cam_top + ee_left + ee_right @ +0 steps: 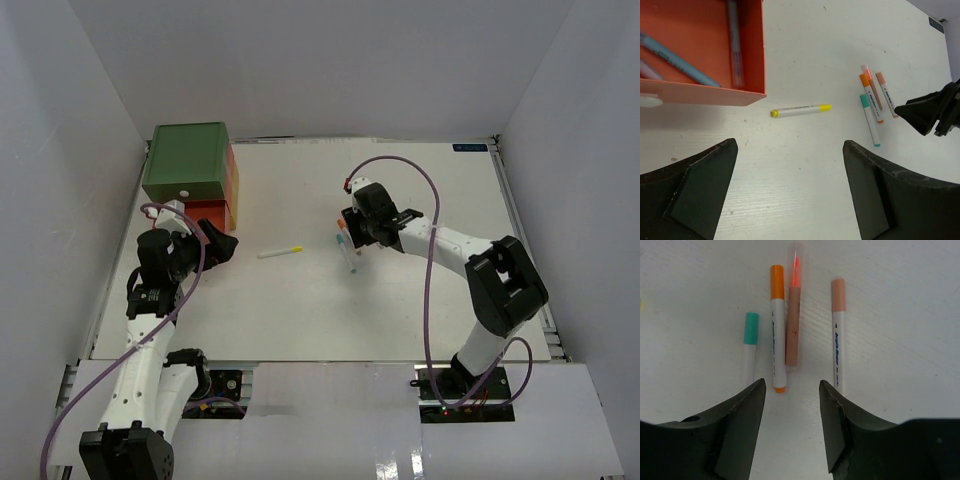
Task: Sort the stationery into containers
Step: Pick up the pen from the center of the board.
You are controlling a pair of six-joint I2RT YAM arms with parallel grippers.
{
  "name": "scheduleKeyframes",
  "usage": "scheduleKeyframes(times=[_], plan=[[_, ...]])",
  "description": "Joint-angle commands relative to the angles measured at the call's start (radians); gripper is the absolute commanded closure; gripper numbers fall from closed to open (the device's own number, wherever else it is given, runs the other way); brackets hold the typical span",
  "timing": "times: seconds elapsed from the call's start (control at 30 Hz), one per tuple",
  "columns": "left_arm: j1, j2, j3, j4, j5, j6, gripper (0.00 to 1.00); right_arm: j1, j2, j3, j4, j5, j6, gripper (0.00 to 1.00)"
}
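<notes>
Jaws of the left tool point(790, 145) stand wide apart with nothing between them, hanging over the white counter point(300, 310) just in front of the drawers. Ahead of this tool a yellow marker point(801, 109) lies alone on its side, with a white barrel and yellow at both ends. The faint print along it is too small to read.

Over to the right, the right tool point(791, 385) has its jaws partly drawn in, a clear gap left between them and nothing gripped. Just past its tips four pens lie side by side, roughly parallel. From left to right they are:
- a short teal-capped marker point(750, 347);
- an orange-capped marker point(776, 335) with an orange end;
- a brownish pen point(793, 325) with a reddish translucent tip;
- a peach-capped marker point(838, 335), set slightly apart.

Blue lettering runs down the white barrels of the orange and peach ones, but I cannot make out the words.

Farther back on the left, the orange-red drawer point(705, 92) is pulled out, its white knob point(647, 101) at the front. Inside it lie a blue pen point(680, 62) and a lilac pen point(734, 45). The green box point(187, 160) sits on top of the stack.

At the counter's far right edge is a small blue label point(470, 148), unreadable.
</notes>
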Motion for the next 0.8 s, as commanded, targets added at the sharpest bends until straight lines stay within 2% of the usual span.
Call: scheduleKeyframes(times=[0.0,0.13,0.37,0.43,0.77], plan=[[-0.007,-0.014,-0.001,0.011,0.003,0.037,0.03,-0.009,0.068,0.106,-0.022,-0.014,-0.037,0.47],[-0.007,0.003,-0.001,0.016,0.016,0.034,0.03,-0.025,0.179,0.183,-0.039,-0.014,-0.054,0.55],[-0.011,0.000,-0.005,0.022,0.028,0.034,0.03,-0.051,0.271,0.261,-0.051,-0.032,-0.060,0.58],[-0.011,0.003,-0.005,0.025,0.030,0.033,0.03,-0.052,0.286,0.275,-0.051,-0.039,-0.060,0.63],[-0.013,0.011,-0.007,0.030,0.048,0.033,0.03,-0.057,0.329,0.302,-0.062,-0.075,-0.060,0.64]])
